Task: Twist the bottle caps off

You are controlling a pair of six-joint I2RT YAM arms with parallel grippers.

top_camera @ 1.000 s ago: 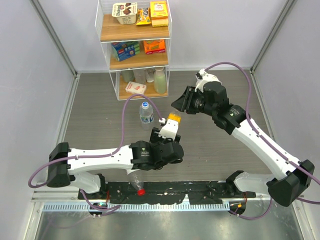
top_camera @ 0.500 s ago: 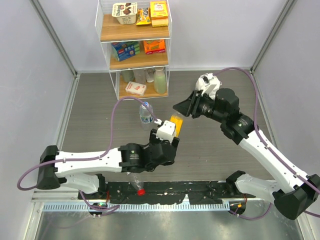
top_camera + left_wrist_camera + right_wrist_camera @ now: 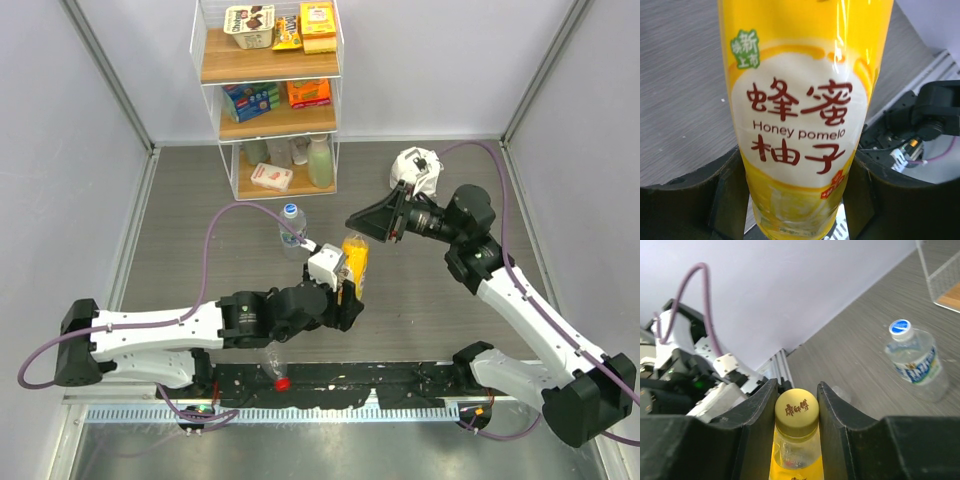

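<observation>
The right gripper has been brought onto the yellow bottle. Its cap is clamped between the fingers, and the body is gripped by the left gripper above the table.

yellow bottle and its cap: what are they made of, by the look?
Yellow bottle: probably clear plastic under a glossy printed film sleeve, given the glare streaks and the see-through neck and base. Yellow cap: probably opaque plastic with a matte finish, given its dull top with printed characters.

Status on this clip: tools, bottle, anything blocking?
Left tool shut on yellow honey pomelo bottle. Right tool straddling its yellow cap, grip unclear. Cap on. Nothing blocking.
</observation>
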